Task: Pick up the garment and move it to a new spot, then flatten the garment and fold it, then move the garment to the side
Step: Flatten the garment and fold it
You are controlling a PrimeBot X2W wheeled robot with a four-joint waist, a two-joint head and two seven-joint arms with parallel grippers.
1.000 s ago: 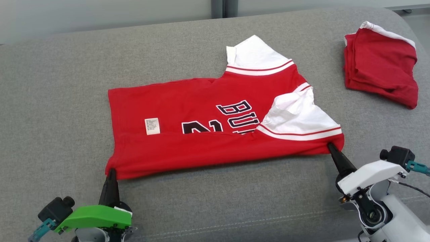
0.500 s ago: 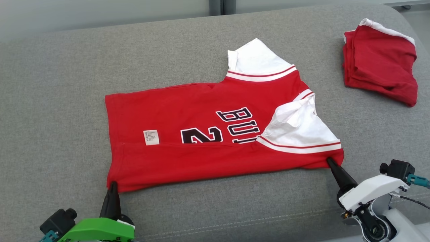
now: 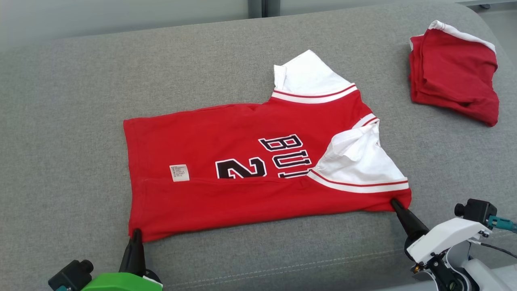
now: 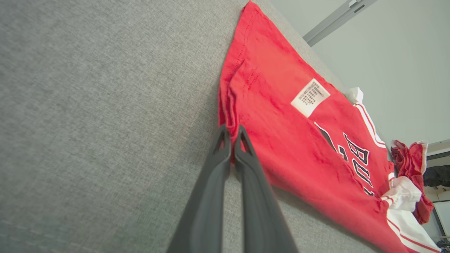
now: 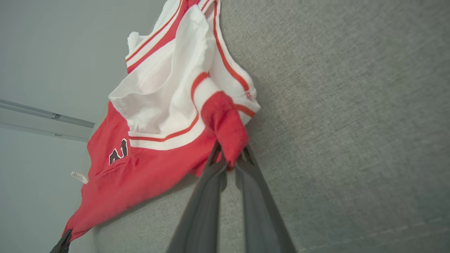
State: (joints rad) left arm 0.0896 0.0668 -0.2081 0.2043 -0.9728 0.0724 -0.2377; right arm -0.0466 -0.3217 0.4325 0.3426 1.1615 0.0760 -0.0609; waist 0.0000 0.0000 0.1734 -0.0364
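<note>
The garment (image 3: pixel 242 178) is a red jersey with white sleeves and black lettering, spread sideways on the grey sofa cushion (image 3: pixel 80 101). Its near long edge is doubled over along a fold line. My left gripper (image 3: pixel 136 232) is shut on the garment's near left corner (image 4: pixel 230 123). My right gripper (image 3: pixel 394 202) is shut on the near right corner beside the white sleeve (image 5: pixel 226 133). In the left wrist view the left gripper (image 4: pixel 231 131) pinches layered red hem. In the right wrist view the right gripper (image 5: pixel 230 154) grips a red tab of cloth.
A second red and white garment (image 3: pixel 452 72) lies bunched at the back right of the cushion. A seam (image 3: pixel 282 268) runs along the cushion's front edge near both grippers. Bare grey cushion stretches to the left and behind the jersey.
Both grippers have drawn the garment's near edge toward the cushion's front, and more of the black number now shows. The head view has also shifted slightly.
</note>
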